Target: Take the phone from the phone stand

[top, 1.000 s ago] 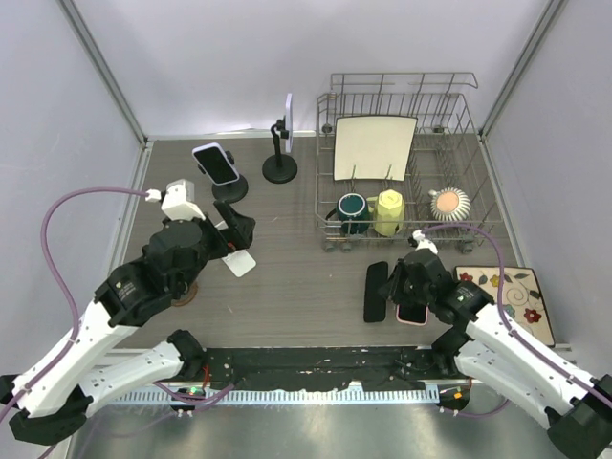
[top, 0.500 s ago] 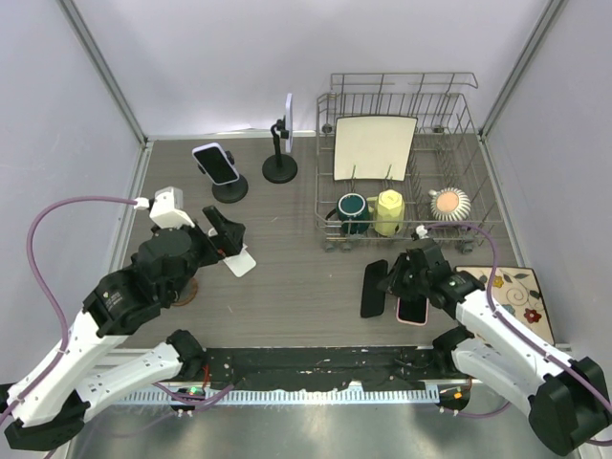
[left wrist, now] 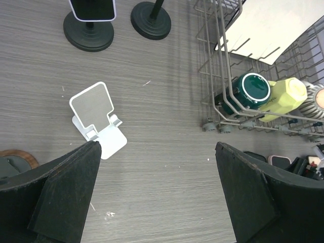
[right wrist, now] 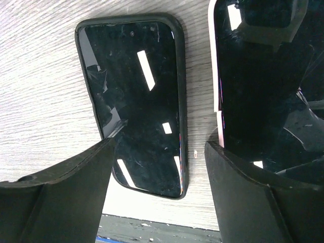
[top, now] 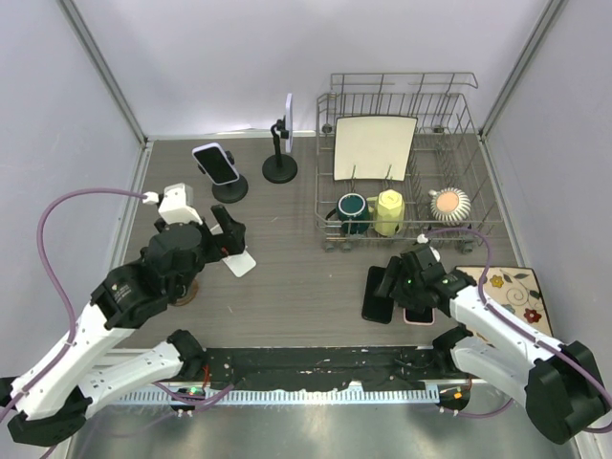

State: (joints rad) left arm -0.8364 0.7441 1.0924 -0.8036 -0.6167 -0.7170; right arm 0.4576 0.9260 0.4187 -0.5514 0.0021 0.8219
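The black glossy phone [right wrist: 136, 101] lies flat on the grey wood table [top: 287, 287], lower right of the top view, beside a pink-cased phone [right wrist: 233, 91]. Our right jaws straddle it, parted; we should rise straight up without dragging it. Left jaws gape over the empty white stand [left wrist: 96, 119].

right pincer [right wrist: 159, 147] opened, black phone [right wrist: 136, 91] dropped flat

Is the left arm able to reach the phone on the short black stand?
Probably yes. The left gripper is open, and nothing stands between it and the phone on its short black stand.
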